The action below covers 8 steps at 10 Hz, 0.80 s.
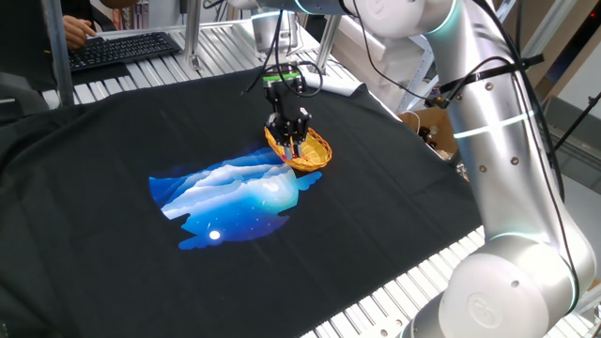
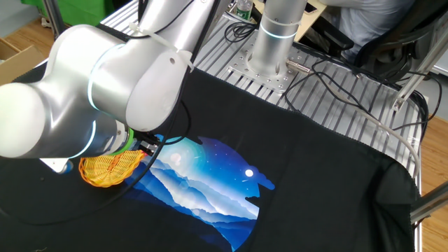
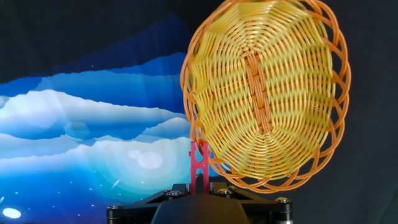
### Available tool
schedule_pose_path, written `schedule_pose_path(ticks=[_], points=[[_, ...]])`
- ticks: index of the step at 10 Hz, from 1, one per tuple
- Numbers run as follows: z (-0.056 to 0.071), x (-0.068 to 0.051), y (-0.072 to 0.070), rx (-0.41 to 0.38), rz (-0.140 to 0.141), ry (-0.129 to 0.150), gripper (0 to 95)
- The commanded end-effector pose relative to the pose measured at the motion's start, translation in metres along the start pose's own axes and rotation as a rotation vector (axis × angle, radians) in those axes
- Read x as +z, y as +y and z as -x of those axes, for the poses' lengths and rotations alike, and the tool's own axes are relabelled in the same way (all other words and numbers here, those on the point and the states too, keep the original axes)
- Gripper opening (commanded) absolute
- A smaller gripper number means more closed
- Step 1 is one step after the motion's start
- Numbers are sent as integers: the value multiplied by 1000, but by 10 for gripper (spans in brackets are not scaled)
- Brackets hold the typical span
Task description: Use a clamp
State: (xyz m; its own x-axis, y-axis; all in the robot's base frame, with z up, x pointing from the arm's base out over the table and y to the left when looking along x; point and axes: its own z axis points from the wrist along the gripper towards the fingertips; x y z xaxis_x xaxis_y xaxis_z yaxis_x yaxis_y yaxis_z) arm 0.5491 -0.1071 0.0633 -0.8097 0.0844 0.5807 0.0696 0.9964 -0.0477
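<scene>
Worktop [image 1: 526,246]: ribbed aluminium slats, bare at the edges. Covering: black cloth [image 1: 394,197] printed with a blue-and-white mountain night scene [image 1: 235,195], spread across most of the surface, rumpled at its borders. On the cloth: one woven yellow-and-orange wicker basket [image 1: 315,150], beside the print's edge, upright, opening facing up. On bare slats: black keyboard [image 1: 122,49], loose cables [image 2: 336,77].

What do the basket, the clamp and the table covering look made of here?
Basket: woven wicker or plastic strand, yellow with orange rim, slightly glossy; weave visible. Clamp: red-pink, smooth moulded look, probably plastic. Black cloth: matte fabric, wrinkled at the edges, printed with a blue mountain scene.
</scene>
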Motion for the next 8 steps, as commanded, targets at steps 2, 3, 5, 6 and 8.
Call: schedule_pose_path(ticks=[2,3,5,6,8], points=[[1,2,0,3,7,-5,0],[1,2,0,5,19,-6,0],[1,2,0,6,26,-2,0],[1,2,0,7,26,-2,0],[1,2,0,7,29,-1,0]])
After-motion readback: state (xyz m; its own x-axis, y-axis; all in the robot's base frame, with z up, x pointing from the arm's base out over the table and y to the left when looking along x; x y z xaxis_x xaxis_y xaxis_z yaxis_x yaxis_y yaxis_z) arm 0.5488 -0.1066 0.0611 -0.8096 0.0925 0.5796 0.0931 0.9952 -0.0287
